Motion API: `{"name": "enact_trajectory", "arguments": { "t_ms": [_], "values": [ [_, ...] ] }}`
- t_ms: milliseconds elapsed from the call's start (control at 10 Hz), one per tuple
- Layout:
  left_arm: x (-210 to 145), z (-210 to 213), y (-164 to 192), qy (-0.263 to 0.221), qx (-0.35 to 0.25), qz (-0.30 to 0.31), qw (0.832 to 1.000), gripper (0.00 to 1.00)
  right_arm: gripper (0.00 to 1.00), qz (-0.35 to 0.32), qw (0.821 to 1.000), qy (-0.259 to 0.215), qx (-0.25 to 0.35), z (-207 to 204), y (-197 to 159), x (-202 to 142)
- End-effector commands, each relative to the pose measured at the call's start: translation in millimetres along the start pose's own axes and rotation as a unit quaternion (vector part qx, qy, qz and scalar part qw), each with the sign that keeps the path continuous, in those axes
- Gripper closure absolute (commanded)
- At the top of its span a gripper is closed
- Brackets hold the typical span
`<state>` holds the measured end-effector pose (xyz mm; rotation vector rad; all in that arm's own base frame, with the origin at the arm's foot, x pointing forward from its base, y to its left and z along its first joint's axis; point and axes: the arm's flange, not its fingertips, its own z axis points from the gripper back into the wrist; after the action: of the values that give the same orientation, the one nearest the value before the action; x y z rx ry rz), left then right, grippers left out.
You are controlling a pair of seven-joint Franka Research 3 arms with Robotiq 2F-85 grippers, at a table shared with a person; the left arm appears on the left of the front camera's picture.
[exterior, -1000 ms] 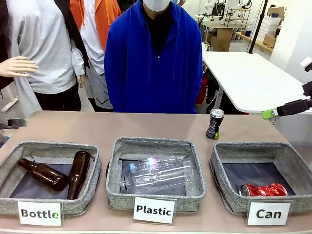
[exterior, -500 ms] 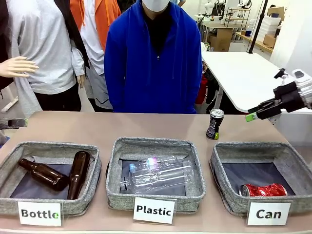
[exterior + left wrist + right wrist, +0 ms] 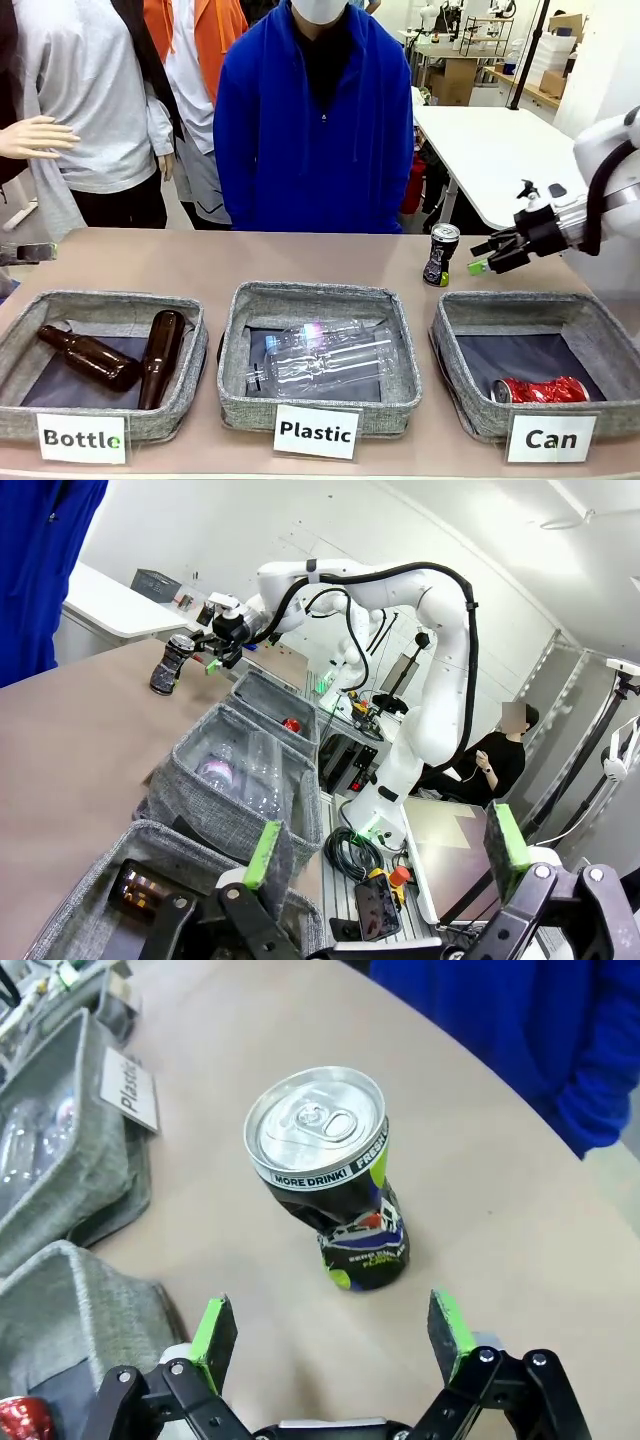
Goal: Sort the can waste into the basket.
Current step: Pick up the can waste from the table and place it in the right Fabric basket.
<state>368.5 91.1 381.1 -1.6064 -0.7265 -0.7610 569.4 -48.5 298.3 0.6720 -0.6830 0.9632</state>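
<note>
A dark can [image 3: 440,254] with a silver top stands upright on the table behind the basket labelled "Can" [image 3: 500,301]. My right gripper [image 3: 483,256] is open just right of that can, apart from it. In the right wrist view the can [image 3: 335,1185] sits ahead of the open gripper [image 3: 332,1332], beyond its green pads [image 3: 213,1330]. A crushed red can [image 3: 540,390] lies at the front of the Can basket. My left gripper [image 3: 385,845] is open and holds nothing, hanging above the left end of the basket row; far off it sees the dark can [image 3: 172,665].
The middle basket marked "Plastic" [image 3: 316,298] holds clear bottles, and the left one marked "Bottle" [image 3: 100,302] holds two brown glass bottles. A person in a blue top [image 3: 315,120] stands at the far edge. Bare table lies behind the baskets.
The right arm has swung in from the right edge, leftward and down, bringing its open gripper close beside the dark can. The cans and baskets have not moved.
</note>
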Motion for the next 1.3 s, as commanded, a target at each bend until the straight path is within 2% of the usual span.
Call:
{"name": "enact_trajectory", "arguments": {
  "t_ms": [0, 300, 400, 500, 600, 700, 1200],
  "values": [
    [0.0, -2.1, -4.2, 0.000, 0.005, 0.002, 1.000, 0.00, 0.00, 0.026, 0.999, -0.023, -0.009, -17.5, -5.9, -0.6],
    [0.0, -2.1, -4.2, 0.000, 0.005, 0.002, 1.000, 0.00, 0.00, 0.023, 0.998, -0.048, -0.034, -54.5, -6.9, 6.4],
    [0.0, -2.1, -4.2, 0.000, 0.005, 0.002, 1.000, 0.00, 0.00, 0.023, 0.998, -0.048, -0.034, -54.5, -6.9, 6.4],
    [0.0, -2.1, -4.2, 0.000, 0.005, 0.002, 1.000, 0.00, 0.00, 0.026, 0.997, -0.069, -0.018, -72.5, -4.3, 13.4],
    [0.0, -2.1, -4.2, 0.000, 0.005, 0.002, 1.000, 0.00, 0.00, 0.020, 0.995, -0.087, -0.035, -76.0, -5.1, 16.6],
    [0.0, -2.1, -4.2, 0.000, 0.005, 0.002, 1.000, 0.00, 0.00, 0.010, 0.992, -0.123, -0.022, -74.2, -4.8, 18.7],
    [0.0, -2.1, -4.2, 0.000, 0.005, 0.002, 1.000, 0.00, 0.00, 0.004, 0.992, -0.125, -0.003, -77.7, -2.8, 18.5]
  ]
}}
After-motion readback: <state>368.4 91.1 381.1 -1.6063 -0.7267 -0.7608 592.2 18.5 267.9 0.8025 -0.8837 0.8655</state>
